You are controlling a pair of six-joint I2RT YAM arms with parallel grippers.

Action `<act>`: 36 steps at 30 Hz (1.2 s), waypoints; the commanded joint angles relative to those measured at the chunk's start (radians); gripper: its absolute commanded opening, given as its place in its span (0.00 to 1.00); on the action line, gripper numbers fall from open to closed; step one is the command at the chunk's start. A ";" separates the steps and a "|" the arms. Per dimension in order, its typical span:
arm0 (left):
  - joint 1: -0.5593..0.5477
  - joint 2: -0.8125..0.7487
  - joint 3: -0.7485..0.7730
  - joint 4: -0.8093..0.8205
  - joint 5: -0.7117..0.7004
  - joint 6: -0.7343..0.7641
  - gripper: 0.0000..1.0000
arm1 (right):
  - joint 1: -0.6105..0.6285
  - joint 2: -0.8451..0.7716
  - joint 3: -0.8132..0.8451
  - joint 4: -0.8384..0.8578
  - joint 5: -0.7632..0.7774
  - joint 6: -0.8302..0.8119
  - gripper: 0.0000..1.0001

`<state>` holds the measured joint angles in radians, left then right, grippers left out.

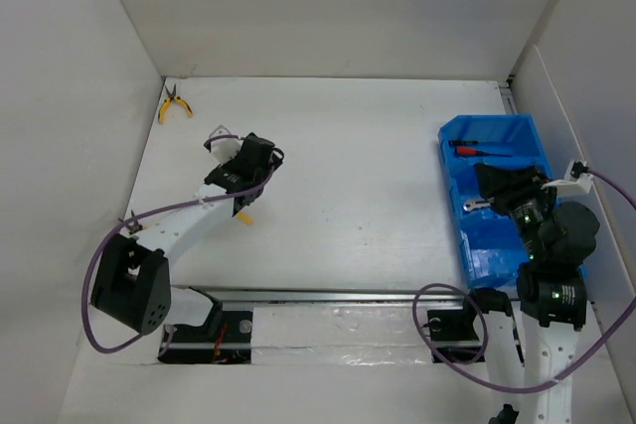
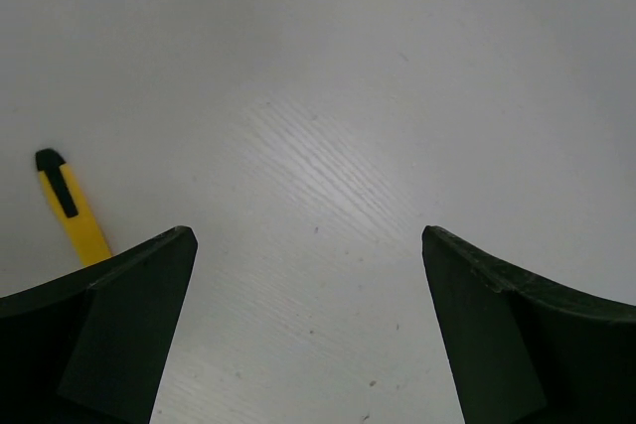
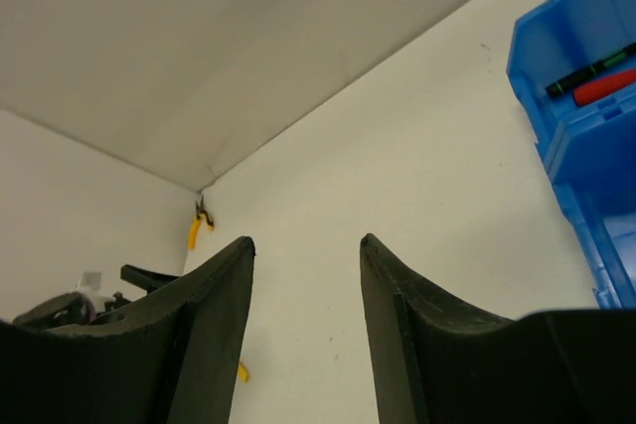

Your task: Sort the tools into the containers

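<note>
Yellow-handled pliers [image 1: 175, 104] lie in the far left corner and also show in the right wrist view [image 3: 198, 227]. A yellow utility knife [image 1: 244, 216] lies on the table just near of my left gripper [image 1: 253, 161]. In the left wrist view it [image 2: 70, 206] lies left of the open, empty gripper [image 2: 308, 235]. The blue bin [image 1: 527, 131] stands at the right and holds a red screwdriver [image 1: 489, 153], a dark screwdriver [image 1: 467, 143] and a grey metal tool [image 1: 477, 205]. My right gripper [image 1: 494, 184] hovers over the bin, open and empty [image 3: 306, 242].
White walls close in the table at the back and on both sides. The left arm's cable loops beside its base [image 1: 129, 290]. The bin's far compartment [image 3: 556, 37] with the red and dark screwdrivers shows at the right of the right wrist view.
</note>
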<state>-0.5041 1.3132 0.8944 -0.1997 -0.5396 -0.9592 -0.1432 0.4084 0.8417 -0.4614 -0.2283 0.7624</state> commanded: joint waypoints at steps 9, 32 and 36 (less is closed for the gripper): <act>0.033 0.041 0.012 -0.375 -0.131 -0.472 0.93 | 0.005 0.142 -0.044 0.095 -0.203 -0.124 0.52; 0.076 0.308 0.092 -0.603 -0.105 -0.710 0.84 | 0.005 0.081 -0.055 0.073 -0.101 -0.107 0.52; 0.098 0.320 0.074 -0.546 -0.080 -0.671 0.75 | 0.005 0.079 -0.050 0.069 -0.097 -0.110 0.52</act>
<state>-0.4286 1.6302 0.9546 -0.7269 -0.5819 -1.5677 -0.1425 0.5003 0.7826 -0.4332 -0.3355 0.6552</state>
